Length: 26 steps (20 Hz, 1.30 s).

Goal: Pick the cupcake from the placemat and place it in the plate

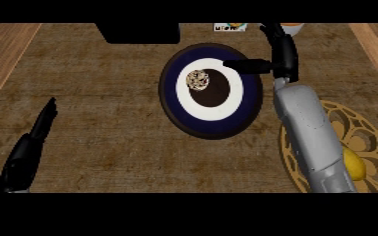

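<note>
- A brown wooden counter top (111, 130) holds a round plate (174, 100) with navy rim, white ring and dark centre.
- The small speckled cupcake (198, 79) sits inside the plate, upper left of centre.
- The right hand (275, 60), fingers straight and empty, hovers over the plate's right rim.
- The left hand (29, 150) rests open, far left of the plate.
- A gold openwork round placemat (358, 130) lies right of the plate.

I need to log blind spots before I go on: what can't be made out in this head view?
- Placemat: partly covered by the right forearm, cut off at the right edge.
- Yellow object: mostly behind that forearm; unidentifiable.
- Label at the top: cut off, unreadable.
- Right hand: finger state unclear.
</note>
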Each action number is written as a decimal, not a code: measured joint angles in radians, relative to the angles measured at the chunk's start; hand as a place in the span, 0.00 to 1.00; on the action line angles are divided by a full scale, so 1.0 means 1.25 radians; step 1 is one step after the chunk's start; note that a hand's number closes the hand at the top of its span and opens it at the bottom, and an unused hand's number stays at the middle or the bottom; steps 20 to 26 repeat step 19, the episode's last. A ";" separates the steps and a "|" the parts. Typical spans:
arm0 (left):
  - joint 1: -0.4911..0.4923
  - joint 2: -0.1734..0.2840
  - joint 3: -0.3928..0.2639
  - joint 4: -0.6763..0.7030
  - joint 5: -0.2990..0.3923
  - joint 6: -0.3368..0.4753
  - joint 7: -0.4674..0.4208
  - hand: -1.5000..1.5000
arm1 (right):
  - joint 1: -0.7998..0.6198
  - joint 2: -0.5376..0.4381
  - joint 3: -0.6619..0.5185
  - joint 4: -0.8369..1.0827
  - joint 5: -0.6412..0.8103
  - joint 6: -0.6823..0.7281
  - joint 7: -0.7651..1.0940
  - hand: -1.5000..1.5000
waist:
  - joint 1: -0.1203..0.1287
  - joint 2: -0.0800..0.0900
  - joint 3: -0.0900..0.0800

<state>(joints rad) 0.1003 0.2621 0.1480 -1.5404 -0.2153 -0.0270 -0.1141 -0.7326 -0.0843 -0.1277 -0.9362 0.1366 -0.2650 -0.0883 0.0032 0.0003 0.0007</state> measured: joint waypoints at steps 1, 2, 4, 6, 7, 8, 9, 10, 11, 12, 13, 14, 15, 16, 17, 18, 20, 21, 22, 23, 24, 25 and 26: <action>-0.001 0.000 0.001 0.005 -0.001 0.000 -0.006 0.50 | 0.012 -0.009 -0.024 -0.001 -0.029 0.018 -0.021 0.00 | 0.000 0.001 0.000; -0.001 0.002 0.004 0.008 0.001 -0.002 -0.011 0.50 | 0.024 -0.018 -0.046 0.000 -0.057 0.041 -0.043 0.00 | -0.001 0.001 0.000; -0.009 -0.004 -0.001 0.020 -0.009 0.005 -0.014 0.50 | 0.036 -0.049 -0.089 0.009 -0.107 0.089 -0.080 0.00 | -0.001 0.002 0.000; -0.004 -0.006 -0.002 0.009 -0.009 0.003 -0.011 0.50 | 0.048 -0.085 -0.128 0.037 -0.145 0.139 -0.127 0.00 | 0.003 0.002 0.000; 0.000 -0.002 0.003 0.016 -0.006 -0.002 -0.020 0.50 | 0.062 -0.098 -0.143 0.048 -0.161 0.163 -0.153 0.00 | 0.003 0.002 0.000; -0.005 0.000 0.005 0.012 -0.003 -0.006 -0.015 0.50 | 0.064 -0.118 -0.158 0.072 -0.173 0.188 -0.183 0.00 | 0.004 0.003 0.000; 0.002 -0.006 -0.001 0.003 -0.009 -0.002 -0.015 0.50 | 0.063 -0.139 -0.172 0.097 -0.181 0.210 -0.209 0.00 | 0.006 0.004 0.001; 0.001 -0.006 0.000 0.001 -0.011 -0.001 -0.012 0.50 | 0.077 -0.152 -0.181 0.114 -0.188 0.233 -0.243 0.00 | 0.006 0.003 0.000; -0.004 -0.002 0.005 0.018 -0.009 -0.004 -0.026 0.50 | 0.074 -0.171 -0.191 0.142 -0.192 0.254 -0.274 0.00 | 0.008 0.005 0.001; 0.003 -0.006 0.003 0.013 -0.011 -0.004 -0.027 0.50 | 0.077 -0.190 -0.199 0.168 -0.195 0.277 -0.304 0.00 | 0.009 0.005 0.001; 0.004 -0.005 0.004 0.007 -0.009 -0.007 -0.024 0.50 | 0.076 -0.208 -0.205 0.200 -0.195 0.296 -0.332 0.00 | 0.011 0.005 0.001; -0.001 -0.004 0.006 0.008 -0.009 -0.009 -0.020 0.50 | 0.072 -0.220 -0.210 0.232 -0.195 0.309 -0.356 0.00 | 0.011 0.005 0.001; -0.005 -0.004 0.007 0.009 -0.009 -0.010 -0.018 0.50 | 0.071 -0.241 -0.216 0.263 -0.195 0.331 -0.381 0.00 | 0.012 0.006 0.001; -0.020 -0.004 0.007 0.011 -0.010 -0.010 -0.005 0.50 | 0.062 -0.252 -0.219 0.296 -0.191 0.341 -0.405 0.00 | 0.013 0.006 0.001; -0.020 -0.004 0.010 0.017 -0.009 -0.011 -0.013 0.50 | 0.058 -0.263 -0.222 0.327 -0.189 0.353 -0.427 0.00 | 0.014 0.006 0.001; -0.031 0.004 0.019 0.030 -0.004 -0.019 -0.015 0.50 | 0.052 -0.279 -0.226 0.349 -0.190 0.368 -0.435 0.00 | 0.013 0.006 0.001; -0.034 0.001 0.016 0.032 -0.008 -0.017 -0.014 0.50 | 0.048 -0.292 -0.227 0.375 -0.187 0.381 -0.452 0.00 | 0.014 0.006 0.001; -0.034 0.001 0.016 0.032 -0.008 -0.017 -0.014 0.50 | 0.048 -0.292 -0.227 0.375 -0.187 0.381 -0.452 0.00 | 0.014 0.006 0.001; -0.034 0.001 0.016 0.032 -0.008 -0.017 -0.014 0.50 | 0.048 -0.292 -0.227 0.375 -0.187 0.381 -0.452 0.00 | 0.014 0.006 0.001; -0.034 0.001 0.016 0.032 -0.008 -0.017 -0.014 0.50 | 0.048 -0.292 -0.227 0.375 -0.187 0.381 -0.452 0.00 | 0.014 0.006 0.001; -0.034 0.001 0.016 0.032 -0.008 -0.017 -0.014 0.50 | 0.048 -0.292 -0.227 0.375 -0.187 0.381 -0.452 0.00 | 0.014 0.006 0.001; -0.034 0.001 0.016 0.032 -0.008 -0.017 -0.014 0.50 | 0.048 -0.292 -0.227 0.375 -0.187 0.381 -0.452 0.00 | 0.014 0.006 0.001; -0.034 0.001 0.016 0.032 -0.008 -0.017 -0.014 0.50 | 0.048 -0.292 -0.227 0.375 -0.187 0.381 -0.452 0.00 | 0.014 0.006 0.001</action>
